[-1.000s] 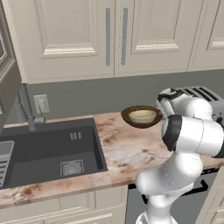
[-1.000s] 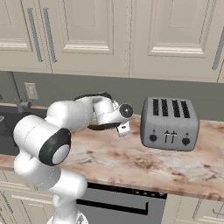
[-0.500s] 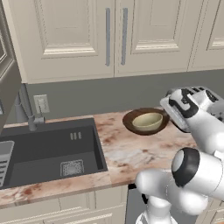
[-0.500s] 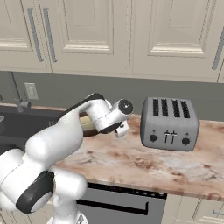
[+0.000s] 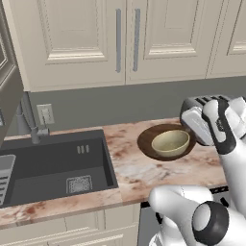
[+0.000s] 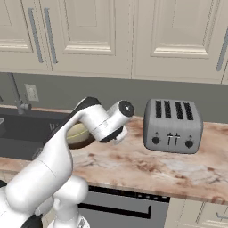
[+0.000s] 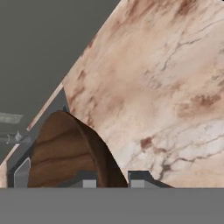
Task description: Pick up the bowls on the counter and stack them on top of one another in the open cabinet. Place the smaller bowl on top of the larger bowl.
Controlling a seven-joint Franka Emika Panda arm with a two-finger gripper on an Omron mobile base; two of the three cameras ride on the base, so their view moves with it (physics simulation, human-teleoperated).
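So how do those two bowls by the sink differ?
The wide, shallow dark brown wooden bowl is much broader than the small, deeper pale olive-tan bowl. The olive-tan bowl sits inside the brown bowl, whose rim is between the robot's fingers. Both are round and open upward.

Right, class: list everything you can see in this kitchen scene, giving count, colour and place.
larger bowl: 1, dark brown, right of the sink
smaller bowl: 1, olive-tan, inside the larger bowl
toaster: 1, silver, on the counter right of the bowls
sink: 1, dark grey, counter's left
wall cabinets: several, cream, above
counter: 1, marbled pink-beige
gripper: 1, dark-tipped, shut on the larger bowl's rim
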